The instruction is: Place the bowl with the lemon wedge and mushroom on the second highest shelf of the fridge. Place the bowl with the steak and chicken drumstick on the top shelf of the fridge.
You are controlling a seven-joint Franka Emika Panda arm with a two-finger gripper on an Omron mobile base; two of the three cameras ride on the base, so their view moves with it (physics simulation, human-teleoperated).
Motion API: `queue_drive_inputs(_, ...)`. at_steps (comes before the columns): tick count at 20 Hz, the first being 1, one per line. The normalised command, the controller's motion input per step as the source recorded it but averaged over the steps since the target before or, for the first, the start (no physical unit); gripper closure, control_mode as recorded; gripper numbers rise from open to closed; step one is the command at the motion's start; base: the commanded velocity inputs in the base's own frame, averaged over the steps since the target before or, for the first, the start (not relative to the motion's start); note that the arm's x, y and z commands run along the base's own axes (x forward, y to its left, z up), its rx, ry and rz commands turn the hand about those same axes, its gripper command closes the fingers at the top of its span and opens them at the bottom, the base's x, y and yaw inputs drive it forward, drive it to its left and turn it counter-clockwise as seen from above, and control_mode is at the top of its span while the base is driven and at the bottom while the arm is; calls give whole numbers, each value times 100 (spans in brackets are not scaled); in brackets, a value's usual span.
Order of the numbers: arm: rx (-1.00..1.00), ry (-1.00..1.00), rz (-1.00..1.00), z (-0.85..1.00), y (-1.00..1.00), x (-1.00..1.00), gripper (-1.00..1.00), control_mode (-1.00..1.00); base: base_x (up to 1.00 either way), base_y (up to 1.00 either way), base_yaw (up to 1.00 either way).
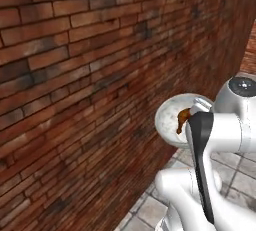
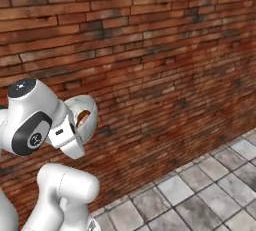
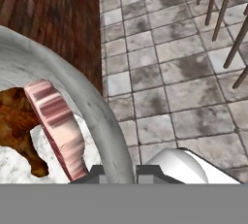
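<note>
Beside the brick wall, above the tiled floor, the claw is clenched on the bowl rim. The bowl hangs raised, holding steak and chicken drumstick.

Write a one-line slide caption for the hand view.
Gripper shut on the bowl rim, steak and chicken drumstick inside, above the tiled floor.

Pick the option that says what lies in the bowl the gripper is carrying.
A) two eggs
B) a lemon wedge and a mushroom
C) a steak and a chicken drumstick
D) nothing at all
C: in the hand view the bowl, its rim pinched by the shut gripper, holds a pink steak and a brown chicken drumstick; the drumstick also shows in the bowl in the left base view.
</note>
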Motion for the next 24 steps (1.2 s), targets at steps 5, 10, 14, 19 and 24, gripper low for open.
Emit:
queue_drive_inputs(5, 0, 0, 0, 0, 0, 0, 100, 100, 97, 0, -58)
queue_drive_inputs(10, 0, 0, 0, 0, 0, 0, 100, 100, 100, 0, -49)
queue_drive_inputs(14, 0, 0, 0, 0, 0, 0, 100, 100, 100, 0, -46)
queue_drive_inputs(19, 0, 0, 0, 0, 0, 0, 100, 100, 100, -17, -47)
queue_drive_inputs(24, 0, 0, 0, 0, 0, 0, 100, 100, 100, -72, -38)
